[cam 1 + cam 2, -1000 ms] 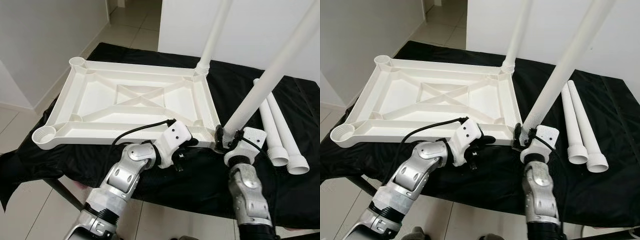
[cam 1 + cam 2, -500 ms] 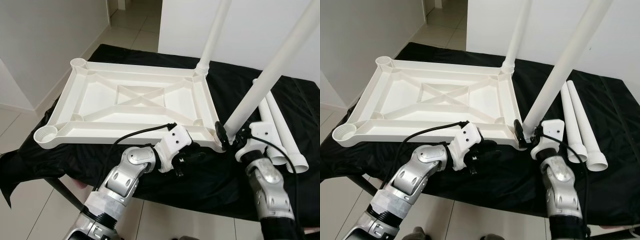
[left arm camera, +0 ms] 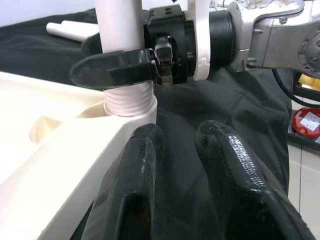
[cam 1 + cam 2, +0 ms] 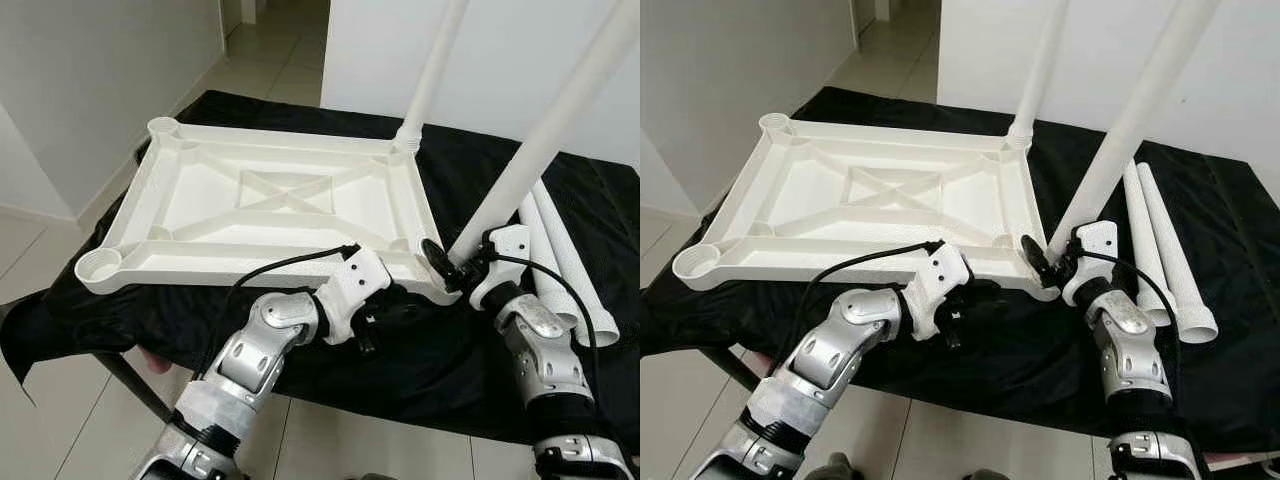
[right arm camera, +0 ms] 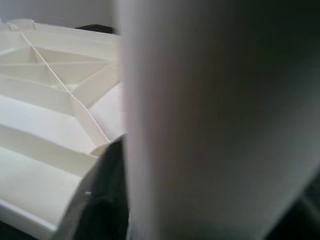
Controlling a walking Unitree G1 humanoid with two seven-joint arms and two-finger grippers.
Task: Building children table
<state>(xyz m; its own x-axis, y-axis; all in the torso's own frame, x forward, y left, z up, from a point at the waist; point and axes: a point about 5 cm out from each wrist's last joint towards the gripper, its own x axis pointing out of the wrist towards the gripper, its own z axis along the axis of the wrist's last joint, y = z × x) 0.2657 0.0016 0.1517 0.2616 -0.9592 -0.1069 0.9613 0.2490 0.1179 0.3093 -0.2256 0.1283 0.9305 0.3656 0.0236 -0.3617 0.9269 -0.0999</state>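
The white plastic tabletop (image 4: pixel 190 270) lies upside down on a black cloth. One white leg (image 4: pixel 432 60) stands in its far right corner socket. A second leg (image 4: pixel 540 130) stands tilted in the near right socket. My right gripper (image 4: pixel 447 258) is shut on this leg's ribbed base, and one finger (image 3: pixel 115 70) wraps its front. My left gripper (image 4: pixel 405 312) hovers low over the cloth, just off the tabletop's near edge beside that corner. Its fingers (image 3: pixel 145 150) stand a narrow gap apart with nothing between them.
Two spare white legs (image 4: pixel 570 280) lie side by side on the cloth at the right. The two left corner sockets (image 4: pixel 100 267) (image 4: pixel 163 127) stand without legs. The cloth-covered table's front edge runs under my forearms, with tiled floor below and white walls behind.
My right forearm has swung from below the near leg round to its right, with the gripper staying on the leg's base. My left gripper has drawn back slightly from the tabletop's edge.
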